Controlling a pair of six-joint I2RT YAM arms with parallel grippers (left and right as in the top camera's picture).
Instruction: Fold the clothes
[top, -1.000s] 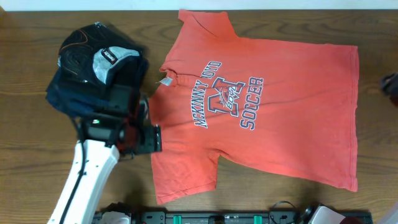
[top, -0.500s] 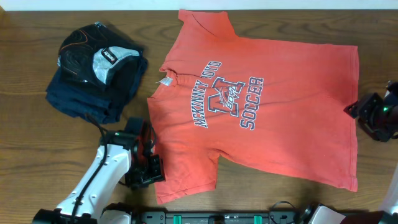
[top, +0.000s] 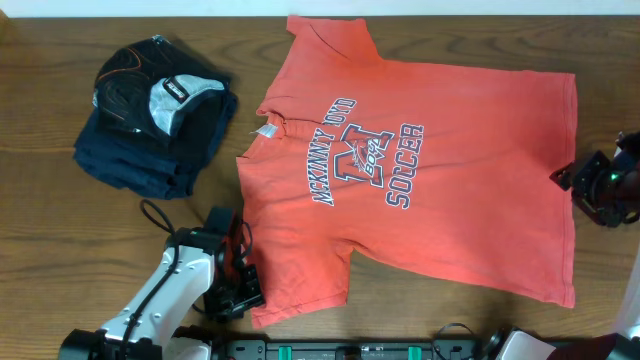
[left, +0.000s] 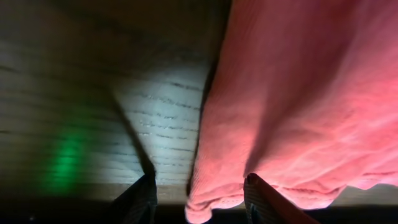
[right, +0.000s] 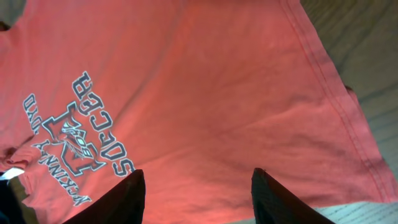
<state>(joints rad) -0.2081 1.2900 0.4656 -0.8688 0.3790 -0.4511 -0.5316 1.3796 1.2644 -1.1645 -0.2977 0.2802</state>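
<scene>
The coral-red T-shirt lies flat and spread on the table, chest lettering up, collar to the left. My left gripper is open at the shirt's near-left sleeve corner. In the left wrist view the sleeve edge sits between its two fingers, low against the wood. My right gripper is open above the shirt's hem at the right edge. In the right wrist view its fingers hover over the red cloth and hold nothing.
A pile of navy and black folded garments with a grey-white patterned piece sits at the back left. The wooden table shows around the shirt. A dark rail runs along the front edge.
My left arm has moved toward the front edge, down to the near-left sleeve corner. My right gripper has come into view at the right and edged slightly left toward the hem.
</scene>
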